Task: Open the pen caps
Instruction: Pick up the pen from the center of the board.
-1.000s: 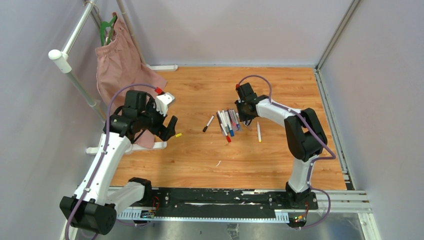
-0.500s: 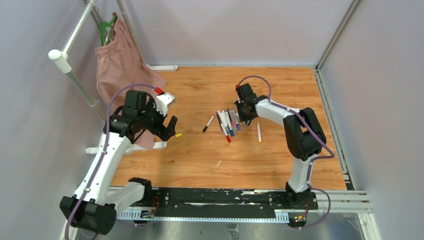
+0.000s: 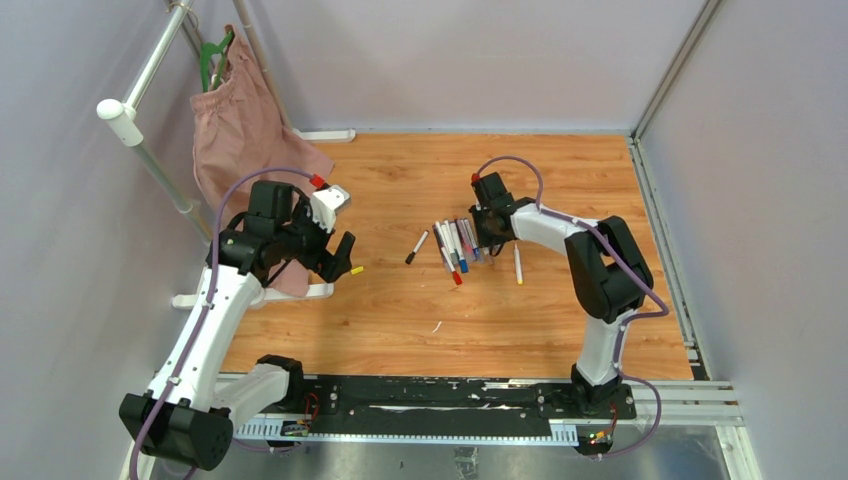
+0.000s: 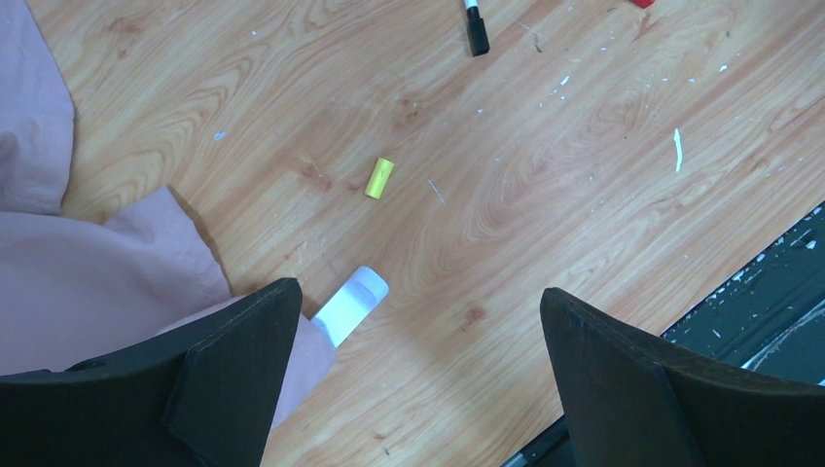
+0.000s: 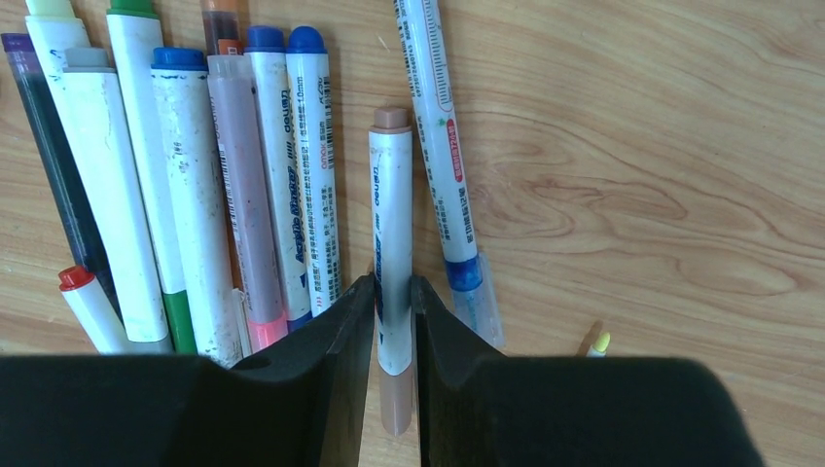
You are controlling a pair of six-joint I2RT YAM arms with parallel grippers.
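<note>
The pen caps (image 5: 305,40) are mostly on their pens, and the one nearest the action is the brown cap (image 5: 394,119) at the far end of a white pen (image 5: 392,224). The right gripper (image 5: 393,288) is around that pen's barrel, not yet closed on it. Its two black fingers (image 5: 340,350) stand at either side with only the barrel between them. A brown end pokes out below the fingers too. The pen lies flat on the wooden table (image 5: 632,195). Just to its left is a tight row of markers (image 5: 195,195) lying side by side, with blue, green and grey caps at their far ends. A thin pen (image 5: 433,97) lies close along its right side.

Over on the other side, the left gripper (image 4: 418,297) hangs above the table with its jaws spread wide, holding nothing and touching nothing. Below it, loose on the wood, lies a short yellow cap (image 4: 377,178), on its own. A pink cloth (image 4: 88,282) lies beside the left finger, with a white tube end (image 4: 352,297) showing at its edge. A black-capped pen (image 4: 476,27) lies further out, apart from the main bunch.
</note>
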